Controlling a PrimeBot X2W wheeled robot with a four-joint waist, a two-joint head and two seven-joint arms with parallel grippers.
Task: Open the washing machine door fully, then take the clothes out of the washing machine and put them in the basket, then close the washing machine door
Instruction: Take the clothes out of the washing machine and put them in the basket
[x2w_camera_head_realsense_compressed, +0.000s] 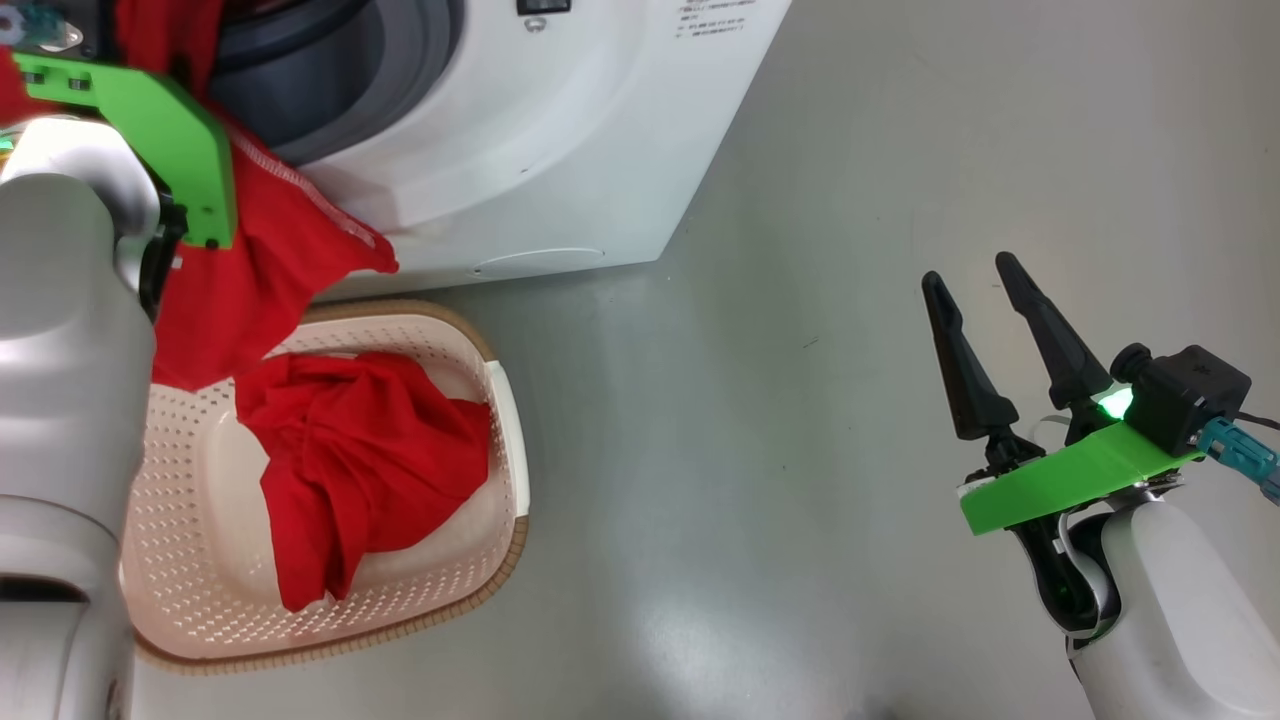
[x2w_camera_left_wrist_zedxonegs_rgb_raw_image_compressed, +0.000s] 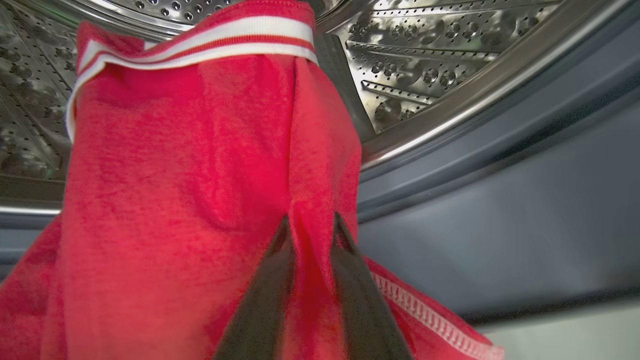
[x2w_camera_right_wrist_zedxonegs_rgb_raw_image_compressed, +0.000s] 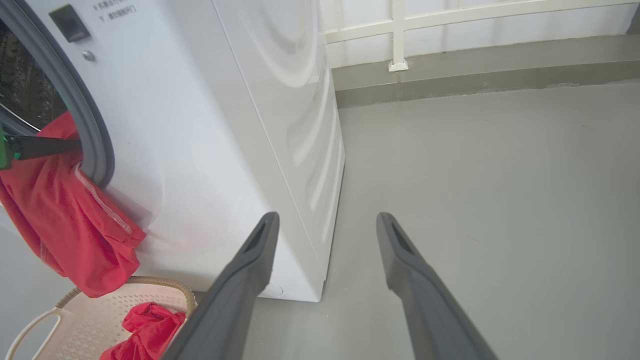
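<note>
Two garments: heaped garment (x2w_camera_head_realsense_compressed: 360, 450) lies in the basket (x2w_camera_head_realsense_compressed: 190, 560); draped garment (x2w_camera_head_realsense_compressed: 260, 260) hangs from the washing machine (x2w_camera_head_realsense_compressed: 560, 130) mouth, at the basket's 12 o'clock.
Left hand (x2w_camera_left_wrist_zedxonegs_rgb_raw_image_compressed: 311, 221): you have it closing on a fold of the draped garment, drum (x2w_camera_left_wrist_zedxonegs_rgb_raw_image_compressed: 425, 60) beyond.
Right hand (x2w_camera_head_realsense_compressed: 968, 272): spread wide, empty, above the floor (x2w_camera_head_realsense_compressed: 800, 450) at the basket's 3 o'clock.
Hidden: your left forearm (x2w_camera_head_realsense_compressed: 60, 400) covers the basket's 9 o'clock side.

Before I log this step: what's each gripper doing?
Left gripper: closing on red garment.
Right gripper: open, holding nothing.
</note>
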